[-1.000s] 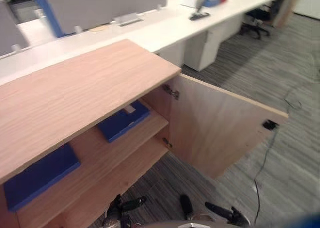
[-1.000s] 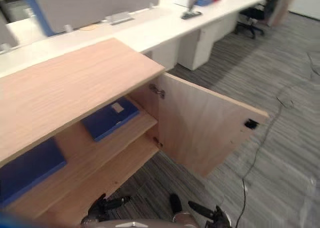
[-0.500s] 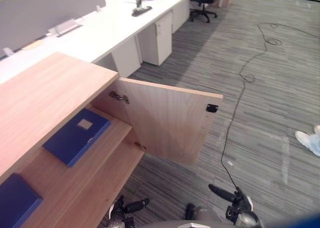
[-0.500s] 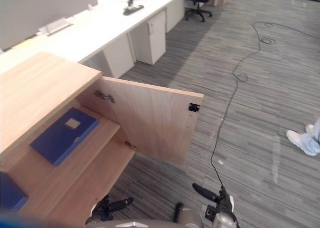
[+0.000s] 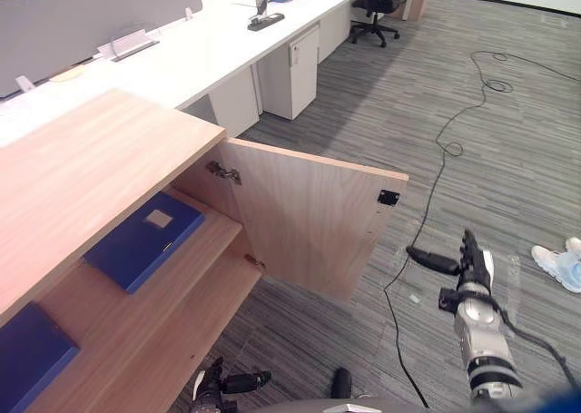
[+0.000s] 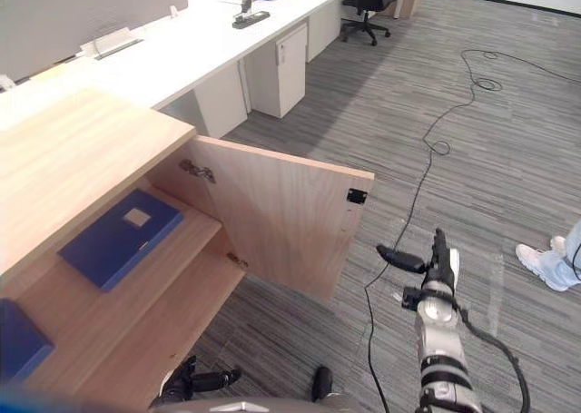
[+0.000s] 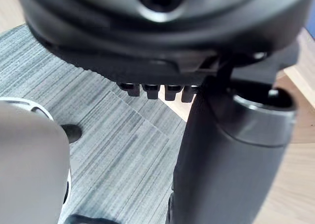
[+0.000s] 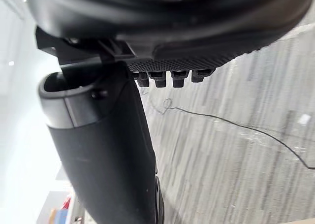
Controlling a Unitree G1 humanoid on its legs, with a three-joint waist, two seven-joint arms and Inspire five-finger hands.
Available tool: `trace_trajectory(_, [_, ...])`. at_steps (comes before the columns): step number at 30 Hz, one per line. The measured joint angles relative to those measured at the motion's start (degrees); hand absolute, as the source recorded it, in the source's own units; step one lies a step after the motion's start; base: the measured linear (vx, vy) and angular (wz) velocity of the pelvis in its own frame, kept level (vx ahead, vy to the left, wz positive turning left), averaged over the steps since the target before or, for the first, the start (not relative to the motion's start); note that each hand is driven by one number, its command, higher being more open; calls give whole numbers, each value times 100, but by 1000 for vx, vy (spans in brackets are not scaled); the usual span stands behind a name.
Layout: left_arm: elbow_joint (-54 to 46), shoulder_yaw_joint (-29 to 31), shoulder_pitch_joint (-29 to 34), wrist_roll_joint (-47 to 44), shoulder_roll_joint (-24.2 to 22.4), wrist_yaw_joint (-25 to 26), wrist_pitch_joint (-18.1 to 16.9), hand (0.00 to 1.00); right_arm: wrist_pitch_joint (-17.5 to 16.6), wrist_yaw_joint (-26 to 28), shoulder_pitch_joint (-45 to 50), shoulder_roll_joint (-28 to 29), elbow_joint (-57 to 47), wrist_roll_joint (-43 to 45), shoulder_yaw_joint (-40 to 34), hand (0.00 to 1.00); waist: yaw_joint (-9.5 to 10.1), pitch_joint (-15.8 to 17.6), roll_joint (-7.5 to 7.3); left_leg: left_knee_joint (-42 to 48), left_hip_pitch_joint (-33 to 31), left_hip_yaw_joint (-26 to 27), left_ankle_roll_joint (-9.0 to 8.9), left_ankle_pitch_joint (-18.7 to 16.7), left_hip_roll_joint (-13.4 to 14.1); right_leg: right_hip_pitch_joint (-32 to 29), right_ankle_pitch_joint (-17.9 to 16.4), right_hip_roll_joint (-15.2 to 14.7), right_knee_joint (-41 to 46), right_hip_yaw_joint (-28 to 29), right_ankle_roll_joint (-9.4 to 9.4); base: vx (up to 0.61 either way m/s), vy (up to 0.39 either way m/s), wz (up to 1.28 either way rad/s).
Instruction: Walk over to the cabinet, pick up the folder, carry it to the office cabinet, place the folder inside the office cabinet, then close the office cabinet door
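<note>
Cabinet (image 5: pixel 109 150) at left, light wood, flat top. Its door (image 5: pixel 309 222) is swung wide open to the right, inner face toward the camera, with a small black catch (image 5: pixel 388 197) near its free edge and a metal hinge (image 5: pixel 222 171) at the upper corner.

Folder (image 5: pixel 143 240): blue, lying flat on the upper shelf (image 5: pixel 211 239) inside the cabinet, near the hinge side, with a pale label on its cover. Neither hand touches it. A second blue folder (image 5: pixel 32 354) lies flat further left on the same shelf, cut off by the frame edge. The lower shelf (image 5: pixel 154 340) sits below and nearer.

Right hand (image 5: pixel 472 272): raised in front at the right, over the carpet (image 5: pixel 363 113), well apart from the door. Fingers straight and pointing away, thumb stuck out to the left. Released, holding nothing. Its wrist view shows the same: thumb and finger row with only floor past them.

Left hand (image 5: pixel 213 388): low at the near edge, just right of the lower shelf, thumb pointing right. Relaxed and empty; its wrist view shows carpet and a strip of wood past the fingers.

Far side: long white desk (image 5: pixel 209 50) with grey partitions, black office chair (image 5: pixel 377 0) at its far end. A person's light shoe (image 5: pixel 558 266) shows at the right edge of the floor.
</note>
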Motion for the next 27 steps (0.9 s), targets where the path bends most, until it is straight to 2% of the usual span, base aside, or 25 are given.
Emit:
trace_trajectory(4, [-4, 56, 21, -4, 92, -67, 1, 100, -17, 9, -463, -188, -6, 1, 359, 100, 26, 38, -64, -7, -14, -148, -9, -91, -12, 21, 41, -24, -18, -26, 39, -169, 23, 10])
trace_trajectory(8, [41, 71, 80, -2, 156, -79, 6, 100, -86, 70, -826, -241, 55, 7, 637, 100, 35, 36, -46, 20, -32, -173, -5, -134, -37, 12, 70, -56, -19, -13, 61, -97, 38, 1])
trace_trajectory(16, [66, 31, 115, -5, 170, -85, 14, 100, -88, 260, -1693, -664, 989, 422, 1007, 100, 30, 143, 107, 69, -133, -302, 3, -102, -54, -8, 112, -93, -12, -120, 22, -6, 43, 7])
trace_trajectory(23, [63, 2, 109, -12, 176, -82, 8, 100, -83, 354, -1978, -664, 1338, 604, 1086, 100, 15, 251, 137, 119, -131, -302, 19, -106, -92, 6, 144, -120, -19, -94, 29, -72, 38, -1])
trace_trajectory(25, [64, 9, 139, -11, 180, -76, 10, 100, -82, 348, -1992, -642, 1323, 698, 1254, 100, 11, 291, 148, 136, -132, -285, 20, -110, -83, -5, 134, -121, -20, -59, 44, -78, 32, -8])
trace_trajectory(27, [71, 12, 170, -11, 174, -69, 17, 100, -80, 352, -1974, -542, 1105, 809, 1748, 100, -9, 335, 180, 146, -132, -204, -7, -129, -42, -50, 133, -60, -20, 31, 43, -46, 19, -19])
